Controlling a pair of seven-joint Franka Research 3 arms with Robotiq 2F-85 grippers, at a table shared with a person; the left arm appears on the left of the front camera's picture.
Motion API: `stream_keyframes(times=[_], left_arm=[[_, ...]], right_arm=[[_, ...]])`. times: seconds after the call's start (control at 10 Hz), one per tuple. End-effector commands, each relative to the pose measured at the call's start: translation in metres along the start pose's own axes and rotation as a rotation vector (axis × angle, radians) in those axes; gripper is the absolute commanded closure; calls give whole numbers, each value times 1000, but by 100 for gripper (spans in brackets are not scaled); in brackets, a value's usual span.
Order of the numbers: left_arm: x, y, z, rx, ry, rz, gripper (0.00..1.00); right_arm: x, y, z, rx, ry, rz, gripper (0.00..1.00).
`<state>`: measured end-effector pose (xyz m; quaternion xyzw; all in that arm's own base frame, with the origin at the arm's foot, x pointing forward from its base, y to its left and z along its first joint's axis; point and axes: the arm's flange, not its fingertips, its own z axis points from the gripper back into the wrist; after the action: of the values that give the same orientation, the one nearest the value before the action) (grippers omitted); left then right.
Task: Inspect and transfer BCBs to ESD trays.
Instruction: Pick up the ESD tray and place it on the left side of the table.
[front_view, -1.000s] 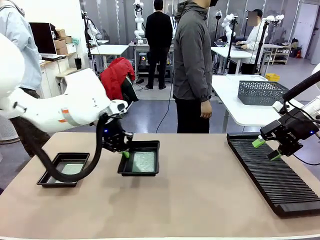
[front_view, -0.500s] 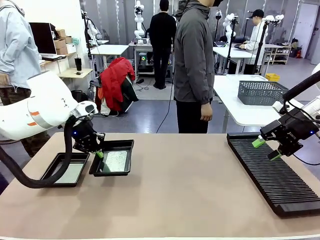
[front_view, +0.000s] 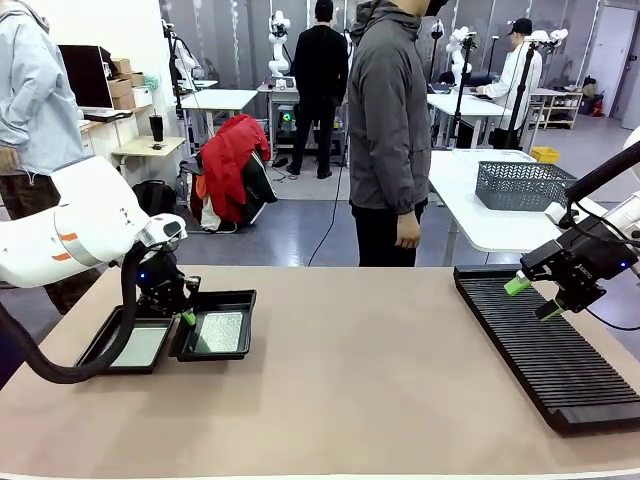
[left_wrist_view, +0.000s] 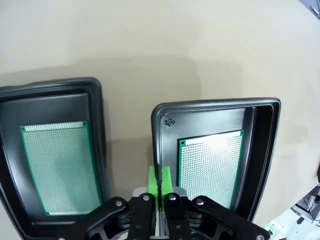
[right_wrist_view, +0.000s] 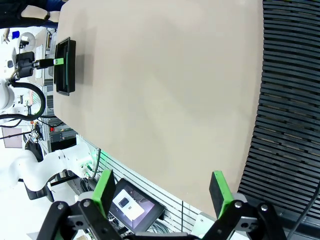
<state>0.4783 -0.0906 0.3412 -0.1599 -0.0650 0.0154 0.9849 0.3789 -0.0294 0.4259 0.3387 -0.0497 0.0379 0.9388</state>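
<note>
Left black two-finger gripper (left_wrist_view: 160, 182): green pads pressed together, clenched on the near rim of the right-hand shallow black plastic tray (left_wrist_view: 260, 150); in the front view this gripper (front_view: 186, 316) sits at the left middle of the frame, at that tray's left edge (front_view: 240, 300). A thin green perforated circuit board (left_wrist_view: 210, 167) lies flat on that tray's floor. The second identical black tray (left_wrist_view: 95, 115) stands just beside it at the left of the wrist frame, with a narrow strip of table between their rims, and holds a second green board (left_wrist_view: 60, 167) flat inside. In the front view that tray (front_view: 100, 350) is lower left.

Right black gripper (right_wrist_view: 162, 192): green pads spread wide, released, nothing between them. In the front view it (front_view: 533, 298) hangs at the right middle, above the long black ribbed rack (front_view: 550, 350).

Surface: plain beige tabletop (front_view: 380, 380). Room: a person in a grey jacket (front_view: 385, 110) stands at the far edge, top centre; a grey mesh basket (front_view: 522, 184) rests on a white table at upper right.
</note>
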Motion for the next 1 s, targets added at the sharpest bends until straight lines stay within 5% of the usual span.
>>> stream_keyframes(times=[0.0, 0.9], left_arm=[[16, 11, -6, 29, -18, -31, 97], [25, 19, -37, 59, 0, -37, 97]], right_arm=[[0, 2, 0, 5, -10, -14, 0], [0, 2, 0, 5, -10, -14, 0]])
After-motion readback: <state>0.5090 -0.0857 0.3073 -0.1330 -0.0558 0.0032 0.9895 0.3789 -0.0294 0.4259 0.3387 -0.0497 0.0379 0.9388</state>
